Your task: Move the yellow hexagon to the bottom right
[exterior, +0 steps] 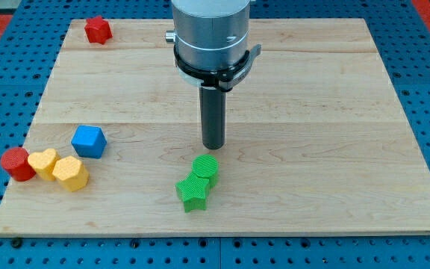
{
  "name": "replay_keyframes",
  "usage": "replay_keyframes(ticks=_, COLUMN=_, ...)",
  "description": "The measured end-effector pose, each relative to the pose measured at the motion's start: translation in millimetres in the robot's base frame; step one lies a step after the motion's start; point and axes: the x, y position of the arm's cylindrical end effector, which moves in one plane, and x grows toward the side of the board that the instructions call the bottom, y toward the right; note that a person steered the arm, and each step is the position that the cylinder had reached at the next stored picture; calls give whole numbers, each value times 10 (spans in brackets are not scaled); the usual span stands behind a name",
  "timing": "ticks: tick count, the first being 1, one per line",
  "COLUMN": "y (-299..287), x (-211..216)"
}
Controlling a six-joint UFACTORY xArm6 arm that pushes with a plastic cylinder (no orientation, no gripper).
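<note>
The yellow hexagon [71,172] lies near the board's bottom left, touching a yellow heart-shaped block [44,162] on its left. A red cylinder [16,164] sits just left of that. A blue cube [89,141] stands just above and right of the yellow pair. My tip [213,146] is at mid-board, far to the right of the yellow hexagon, just above a green cylinder [205,167] and a green star [193,192] that touch each other.
A red block [98,30] sits at the board's top left corner. The wooden board [334,112] lies on a blue perforated table. The arm's grey body [211,33] hangs over the board's top middle.
</note>
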Motion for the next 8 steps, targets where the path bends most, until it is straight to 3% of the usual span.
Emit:
replay_keyframes(ticks=2, y=-451, x=-669)
replay_keyframes(ticks=3, y=-1204, x=-828)
replay_keyframes(ticks=4, y=-2001, x=-677)
replay_keyframes(ticks=5, y=-2404, x=-467)
replay_keyframes(ticks=6, y=-2151, x=-389)
replay_keyframes(ticks=7, y=-2289, x=-251)
replay_keyframes(ticks=8, y=-2819, x=-104)
